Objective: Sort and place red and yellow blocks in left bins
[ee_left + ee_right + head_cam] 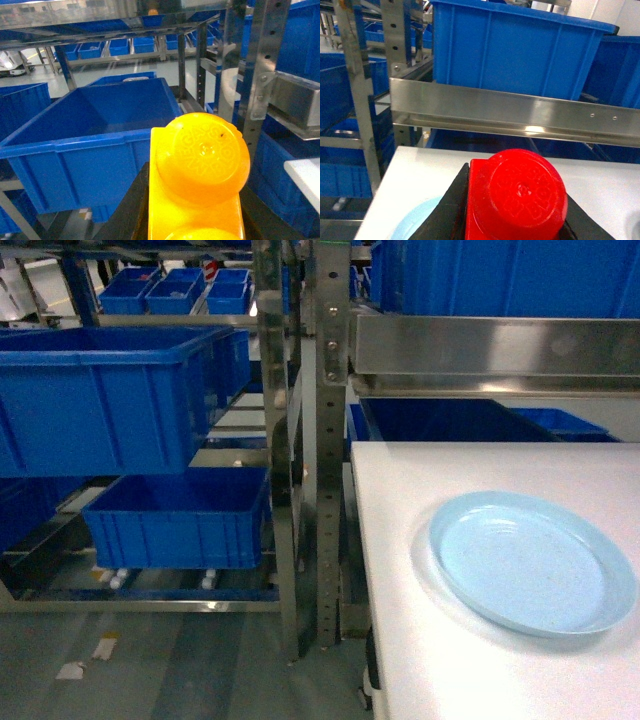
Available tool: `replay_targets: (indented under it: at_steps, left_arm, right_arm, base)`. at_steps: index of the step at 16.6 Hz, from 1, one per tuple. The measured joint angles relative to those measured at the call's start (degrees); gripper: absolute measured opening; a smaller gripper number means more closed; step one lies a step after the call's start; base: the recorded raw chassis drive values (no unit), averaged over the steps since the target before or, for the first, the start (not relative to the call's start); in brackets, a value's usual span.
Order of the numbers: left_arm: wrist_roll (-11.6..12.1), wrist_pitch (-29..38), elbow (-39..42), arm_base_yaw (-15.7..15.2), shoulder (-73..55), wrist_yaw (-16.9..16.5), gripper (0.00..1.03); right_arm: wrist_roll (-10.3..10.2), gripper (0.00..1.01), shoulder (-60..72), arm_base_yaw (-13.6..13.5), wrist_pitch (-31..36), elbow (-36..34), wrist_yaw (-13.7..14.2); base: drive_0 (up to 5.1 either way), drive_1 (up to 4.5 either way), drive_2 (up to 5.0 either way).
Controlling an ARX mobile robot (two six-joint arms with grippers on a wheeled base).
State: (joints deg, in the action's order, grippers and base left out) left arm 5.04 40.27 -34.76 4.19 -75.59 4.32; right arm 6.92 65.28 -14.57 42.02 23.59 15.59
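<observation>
In the left wrist view the yellow block (200, 170), glossy with round studs, fills the lower middle, and my left gripper (195, 220) is shut on it with a black finger (131, 207) on each side. Beyond it lies a large blue bin (95, 135) on the rack, open and seemingly empty. In the right wrist view my right gripper (512, 220) is shut on the red block (517, 197), a single round stud facing the camera, above the white table (445, 165). Neither gripper shows in the head view, where blue bins (100, 395) sit on the left rack.
A pale blue plate (530, 560) lies on the white table (400, 640) at the right. A steel rack post (330, 440) stands between table and left bins. A steel shelf rail (510, 112) with a blue bin (520, 50) above it runs behind the table.
</observation>
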Motion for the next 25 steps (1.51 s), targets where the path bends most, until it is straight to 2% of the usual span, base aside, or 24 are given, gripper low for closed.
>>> replay_targets:
  at_steps: [25]
  left_arm:
    - [0.00,0.04,0.07,0.00,0.00,0.00,0.27]
  right_arm:
    - [0.02,0.27,-0.02,-0.04,-0.04,-0.02,-0.20]
  base:
    - [-4.8,3.36,1.5]
